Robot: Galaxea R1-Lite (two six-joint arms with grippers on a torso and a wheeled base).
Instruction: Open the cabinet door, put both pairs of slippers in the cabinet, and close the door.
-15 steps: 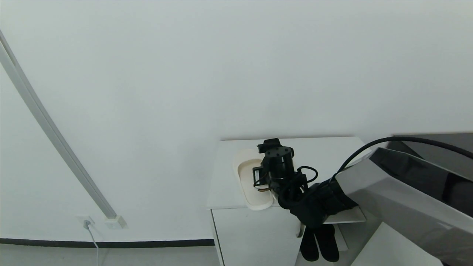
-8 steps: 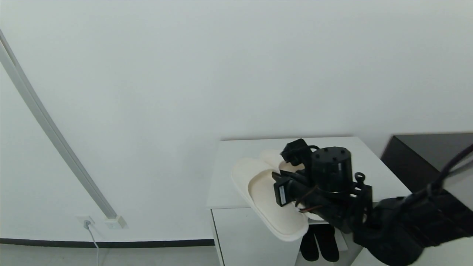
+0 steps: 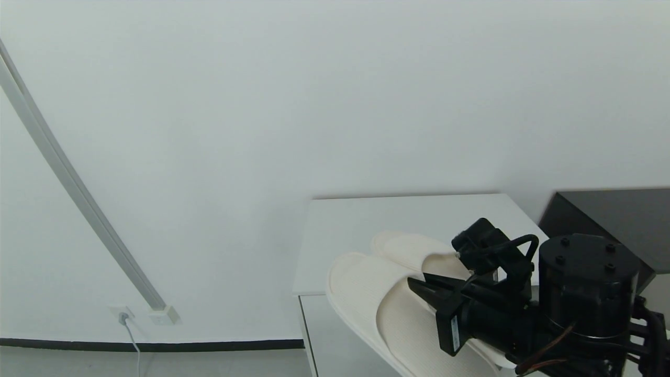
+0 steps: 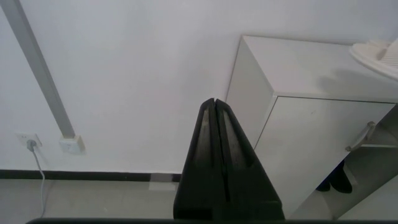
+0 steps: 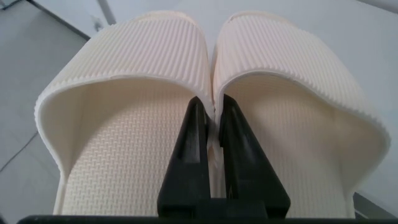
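Head view: cream slippers point(image 3: 377, 293) are held as a pair by the right gripper point(image 3: 419, 287), over the front edge of the cabinet point(image 3: 366, 220). Left wrist view: the left gripper point(image 4: 214, 102) is seen with fingers pressed together on nothing, off the cabinet's side, and black slippers point(image 4: 336, 180) are seen inside past the opened door point(image 4: 311, 149). Right wrist view: the right fingers point(image 5: 194, 124) are clamped on the touching inner walls of the two cream slippers.
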